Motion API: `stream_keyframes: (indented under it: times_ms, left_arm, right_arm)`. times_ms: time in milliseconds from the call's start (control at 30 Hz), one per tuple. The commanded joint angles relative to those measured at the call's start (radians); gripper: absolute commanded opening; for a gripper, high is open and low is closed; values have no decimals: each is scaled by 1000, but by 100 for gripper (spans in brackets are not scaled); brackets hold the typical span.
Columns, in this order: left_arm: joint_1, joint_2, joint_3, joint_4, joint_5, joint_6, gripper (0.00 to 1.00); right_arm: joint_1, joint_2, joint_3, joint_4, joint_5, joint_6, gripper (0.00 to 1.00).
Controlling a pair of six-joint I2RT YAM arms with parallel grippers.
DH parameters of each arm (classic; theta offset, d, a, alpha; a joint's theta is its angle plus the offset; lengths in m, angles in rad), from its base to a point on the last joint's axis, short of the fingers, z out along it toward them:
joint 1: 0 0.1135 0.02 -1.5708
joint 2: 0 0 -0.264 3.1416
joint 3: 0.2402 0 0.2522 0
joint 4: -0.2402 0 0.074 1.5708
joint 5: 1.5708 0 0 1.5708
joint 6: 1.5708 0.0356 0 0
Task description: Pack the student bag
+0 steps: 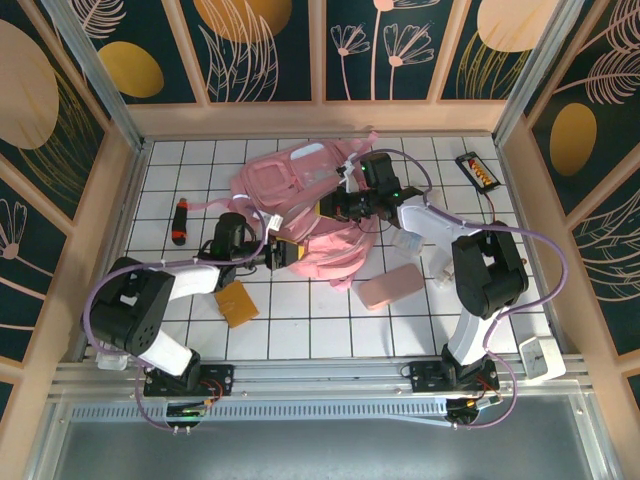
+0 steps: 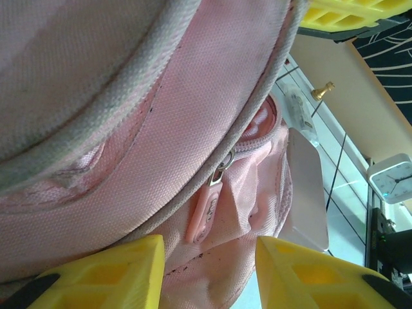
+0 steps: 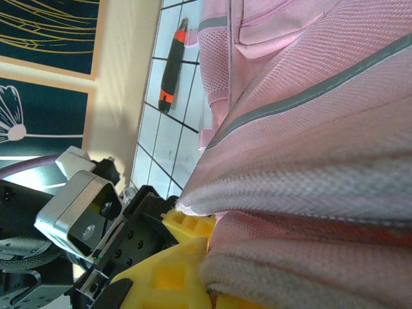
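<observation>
At the near right corner of the white gridded bench [image 1: 330, 335] a small white square clock [image 1: 540, 358] is seen. A little farther in, a flat brown square pad [image 1: 237, 303] lies on the left and a small flat pink case [image 1: 390, 287] on the right. Beyond these, the left gripper [image 1: 288, 254] is set against the near left side of the student bag [image 1: 300, 195], a large soft pink fabric backpack with pale grey strips that is slumped across the middle of the bench. Its yellow fingers are parted to a moderate gap, with bag fabric and a pink zipper pull [image 2: 205, 209] bulging between them (no pinch can be made out). Farther in, the right gripper [image 1: 333, 208] is closed tightly on a grey-trimmed edge at the top of the bag. Toward the far left a red-and-black handled tool [image 1: 180, 221] lies, and at the far right a small black frame with coloured beads [image 1: 477, 170].
</observation>
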Motion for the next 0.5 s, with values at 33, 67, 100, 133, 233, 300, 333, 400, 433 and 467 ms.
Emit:
stream_keyframes:
  times_ms: [33, 67, 100, 133, 233, 300, 333, 400, 433, 467]
  left_arm:
    - [2, 45, 54, 35, 40, -28, 41]
    - [1, 51, 57, 37, 47, -27, 40]
    - [1, 56, 59, 40, 58, -27, 39]
    - [0, 62, 61, 45, 71, -30, 36]
    - [-4, 70, 73, 43, 112, -38, 21]
    - [-6, 67, 69, 47, 129, -40, 16]
    - [-7, 64, 63, 53, 139, -47, 13]
    - [-7, 64, 55, 70, 150, -64, 14]
    - [-8, 67, 53, 69, 145, -68, 16]
    - [-7, 70, 53, 63, 136, -68, 20]
  right_arm:
    - [19, 17, 14, 27, -36, 11, 0]
    - [19, 16, 14, 31, -38, 13, 0]
    - [19, 16, 14, 33, -38, 16, 0]
    - [19, 15, 13, 37, -41, 19, 0]
    - [19, 17, 10, 44, -44, 26, 0]
    - [19, 17, 10, 44, -43, 27, 0]
    - [19, 17, 10, 45, -43, 28, 0]
    - [20, 17, 11, 48, -43, 32, 0]
    - [19, 19, 12, 51, -44, 35, 0]
    - [20, 19, 13, 54, -46, 38, 0]
